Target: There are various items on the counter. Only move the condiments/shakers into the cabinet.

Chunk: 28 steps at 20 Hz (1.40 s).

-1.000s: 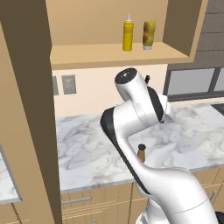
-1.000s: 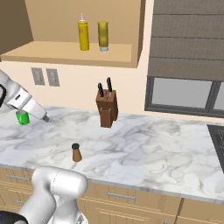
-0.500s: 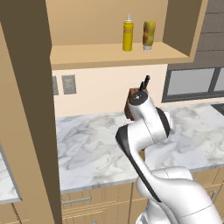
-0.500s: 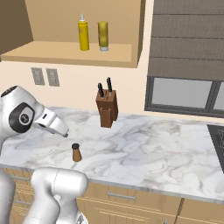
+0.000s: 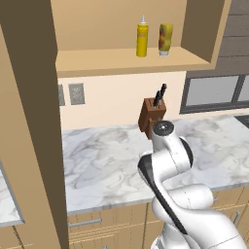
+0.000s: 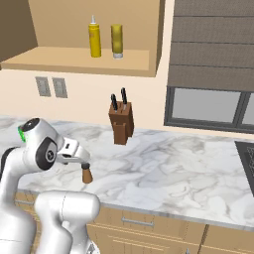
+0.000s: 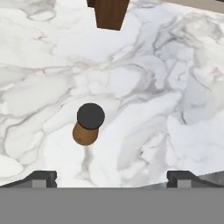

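Observation:
A tiny brown shaker point(image 7: 89, 125) with a black top stands upright on the white marble counter point(image 7: 166, 87). My gripper point(image 7: 112, 178) hangs open just above it, and the shaker sits left of the middle between the two fingertips. From the right base view the gripper point(image 6: 85, 163) hovers right over the shaker point(image 6: 87, 175) near the counter's front edge point(image 6: 163, 211). The yellow squeeze bottle point(image 6: 94, 37) and the yellow-orange jar point(image 6: 116, 41) stand side by side on the cabinet shelf point(image 6: 74, 60). They also show as bottle point(image 5: 142, 36) and jar point(image 5: 166, 39).
A brown knife block point(image 6: 121, 124) with black handles stands at the back of the counter, beyond the shaker, also seen as knife block point(image 7: 109, 13). Wall outlets point(image 6: 52, 87) sit under the shelf. A dark window point(image 6: 208, 106) lies to the right. A tall wood panel point(image 5: 29, 107) rises at left.
The arm has swung from the left side of the counter to the shaker, and the hand has come down over it. The jaws stayed open. Bottle, jar and knife block have not moved.

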Tool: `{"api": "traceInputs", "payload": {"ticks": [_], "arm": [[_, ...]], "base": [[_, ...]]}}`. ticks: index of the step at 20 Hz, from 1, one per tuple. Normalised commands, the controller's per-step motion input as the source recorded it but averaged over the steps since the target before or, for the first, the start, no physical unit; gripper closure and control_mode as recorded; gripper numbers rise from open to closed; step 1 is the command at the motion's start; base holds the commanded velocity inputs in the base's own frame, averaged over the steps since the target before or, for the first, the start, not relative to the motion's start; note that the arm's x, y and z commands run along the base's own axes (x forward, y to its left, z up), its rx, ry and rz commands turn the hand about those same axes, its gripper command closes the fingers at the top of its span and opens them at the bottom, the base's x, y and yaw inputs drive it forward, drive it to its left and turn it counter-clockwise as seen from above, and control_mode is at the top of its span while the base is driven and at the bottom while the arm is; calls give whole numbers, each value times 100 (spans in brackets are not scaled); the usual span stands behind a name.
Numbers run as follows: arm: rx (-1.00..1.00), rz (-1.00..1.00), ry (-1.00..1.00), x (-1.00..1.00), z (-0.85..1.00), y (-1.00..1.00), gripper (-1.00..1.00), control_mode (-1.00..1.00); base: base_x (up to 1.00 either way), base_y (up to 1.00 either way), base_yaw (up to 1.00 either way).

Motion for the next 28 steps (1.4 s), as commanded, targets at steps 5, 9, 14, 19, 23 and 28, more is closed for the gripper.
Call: {"api": "traceInputs", "payload": {"ticks": [5, 9, 14, 19, 23, 28], "arm": [[3, 20, 5, 18, -44, 0, -100, -100], [3, 16, 0, 9, -21, 0, -100, -100], [3, 9, 1, 17, -24, -1, -100, -100], [4, 5, 5, 24, -33, -3, -100, -100], [3, 0, 8, 0, -44, -22, -100, -100], [4, 0, 12, 10, -38, -7, -100, -100]], "base": [[0, 0, 0], [0, 0, 0], [0, 0, 0], [0, 0, 0], [0, 0, 0], [0, 0, 0]]}}
